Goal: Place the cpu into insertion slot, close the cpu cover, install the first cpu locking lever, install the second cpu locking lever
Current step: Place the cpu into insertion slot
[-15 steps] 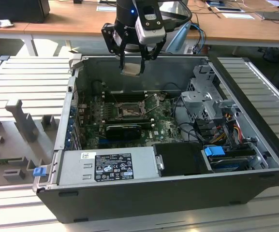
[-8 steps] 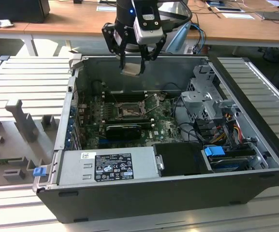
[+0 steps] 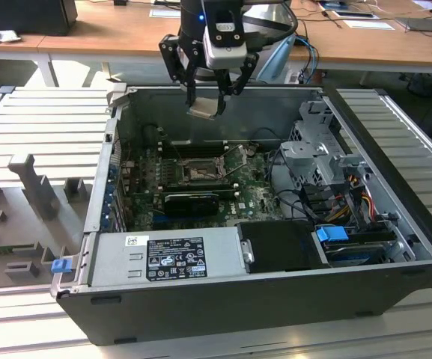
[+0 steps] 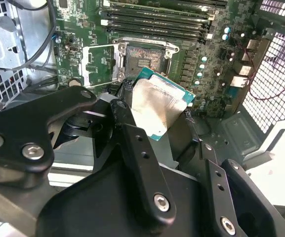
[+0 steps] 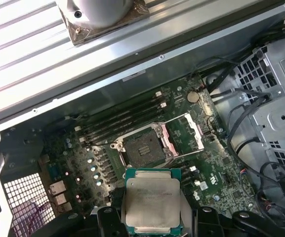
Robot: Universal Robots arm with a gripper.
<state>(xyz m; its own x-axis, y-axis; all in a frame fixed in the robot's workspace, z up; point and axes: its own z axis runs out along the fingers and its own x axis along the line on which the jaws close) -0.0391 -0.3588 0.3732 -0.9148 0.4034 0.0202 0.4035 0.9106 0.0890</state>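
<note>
The cpu (image 3: 203, 111) is a flat silvery square on a green base, and my gripper (image 3: 205, 101) is shut on it by its edges. It hangs above the open computer case, just inside the rear wall. In both wrist views the cpu (image 4: 159, 106) (image 5: 152, 200) sits between the black fingers (image 4: 132, 133), well above the board. The insertion slot (image 3: 201, 173) (image 4: 144, 57) (image 5: 142, 148) lies bare and dark on the green motherboard. Beside it the cpu cover (image 4: 99, 64) (image 5: 184, 133) is swung open.
Long black memory slots (image 3: 193, 148) run behind the socket and a black card (image 3: 189, 200) lies in front of it. A grey power supply (image 3: 167, 254) fills the near side. A metal drive cage (image 3: 320, 157) with cables stands at the exterior view's right.
</note>
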